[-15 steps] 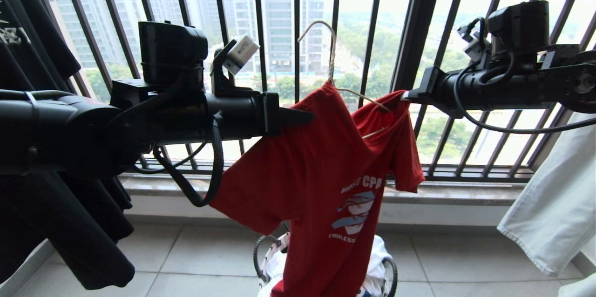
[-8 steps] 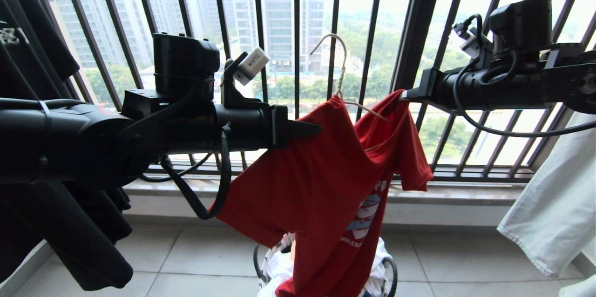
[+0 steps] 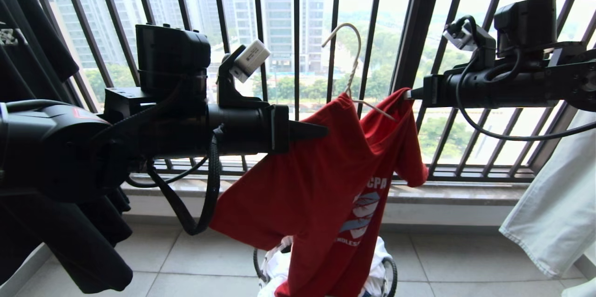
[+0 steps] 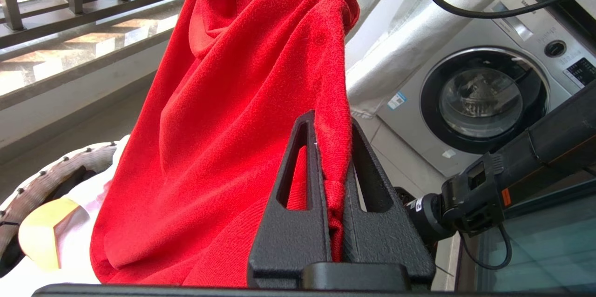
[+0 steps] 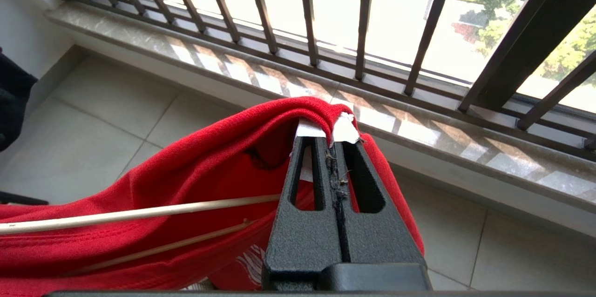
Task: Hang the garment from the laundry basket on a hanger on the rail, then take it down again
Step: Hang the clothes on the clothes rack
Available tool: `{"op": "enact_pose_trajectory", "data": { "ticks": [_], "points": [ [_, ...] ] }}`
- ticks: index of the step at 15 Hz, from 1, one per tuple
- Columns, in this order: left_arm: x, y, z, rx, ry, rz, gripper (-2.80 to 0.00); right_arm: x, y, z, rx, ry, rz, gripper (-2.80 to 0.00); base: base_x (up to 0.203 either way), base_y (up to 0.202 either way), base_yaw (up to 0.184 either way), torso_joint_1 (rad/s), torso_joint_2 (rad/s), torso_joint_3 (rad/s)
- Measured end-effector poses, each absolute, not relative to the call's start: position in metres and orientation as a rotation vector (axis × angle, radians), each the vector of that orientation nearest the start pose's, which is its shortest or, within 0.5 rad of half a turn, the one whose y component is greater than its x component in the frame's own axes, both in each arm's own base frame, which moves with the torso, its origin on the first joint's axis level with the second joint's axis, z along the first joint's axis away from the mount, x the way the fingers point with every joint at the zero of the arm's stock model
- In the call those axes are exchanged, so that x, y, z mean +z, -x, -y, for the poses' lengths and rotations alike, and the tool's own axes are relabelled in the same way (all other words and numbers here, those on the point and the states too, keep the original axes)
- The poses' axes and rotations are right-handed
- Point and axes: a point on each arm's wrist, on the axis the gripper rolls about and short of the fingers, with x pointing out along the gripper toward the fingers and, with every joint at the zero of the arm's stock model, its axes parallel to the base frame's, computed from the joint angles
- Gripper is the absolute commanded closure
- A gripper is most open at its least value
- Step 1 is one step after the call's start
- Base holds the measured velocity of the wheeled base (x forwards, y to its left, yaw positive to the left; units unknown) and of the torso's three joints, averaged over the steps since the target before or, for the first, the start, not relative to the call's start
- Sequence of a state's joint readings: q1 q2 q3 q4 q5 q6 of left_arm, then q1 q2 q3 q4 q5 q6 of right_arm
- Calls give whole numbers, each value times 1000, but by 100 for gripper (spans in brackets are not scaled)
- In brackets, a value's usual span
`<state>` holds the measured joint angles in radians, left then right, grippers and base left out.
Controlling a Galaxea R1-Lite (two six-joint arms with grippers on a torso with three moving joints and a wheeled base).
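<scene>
The garment [image 3: 326,185], a red T-shirt with a white and light-blue chest print, hangs stretched between my two grippers above the laundry basket [image 3: 390,274]. The thin white hanger [image 3: 350,55] sits inside the neck, hook poking up free in front of the window bars. My left gripper [image 3: 323,131] is shut on the shirt's left shoulder edge; the left wrist view shows red cloth [image 4: 242,115] pinched in that gripper [image 4: 331,120]. My right gripper [image 3: 409,94] [image 5: 330,138] is shut on the other shoulder, with the hanger's wires [image 5: 139,213] running beside it. The rail is out of view.
A black T-shirt [image 3: 51,232] hangs at the far left and a white garment [image 3: 554,208] at the far right. The dark barred window railing [image 3: 298,55] and stone ledge [image 3: 456,192] stand close behind. A washing machine [image 4: 484,97] sits behind the right arm.
The hanger's hook and the shirt's neck have shifted to the right. My left gripper moved right and a little down with the cloth. The right wrist rolled while keeping its grip.
</scene>
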<state>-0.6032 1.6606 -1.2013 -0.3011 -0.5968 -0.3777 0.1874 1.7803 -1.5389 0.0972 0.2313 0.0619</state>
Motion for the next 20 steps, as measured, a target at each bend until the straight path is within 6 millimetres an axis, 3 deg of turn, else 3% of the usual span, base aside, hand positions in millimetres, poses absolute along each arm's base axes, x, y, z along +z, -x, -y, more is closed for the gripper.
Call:
{"op": "enact_pose_trajectory", "data": {
  "ticks": [13,20],
  "points": [
    [270,-246,194,-1180,339,-374,0,302,-313,-80,569,244,-247,0,0,0,0,0,0,0],
    [263,-252,198,-1191,379,-333,0,319,-289,-85,613,342,-161,0,0,0,0,0,0,0]
  ]
}}
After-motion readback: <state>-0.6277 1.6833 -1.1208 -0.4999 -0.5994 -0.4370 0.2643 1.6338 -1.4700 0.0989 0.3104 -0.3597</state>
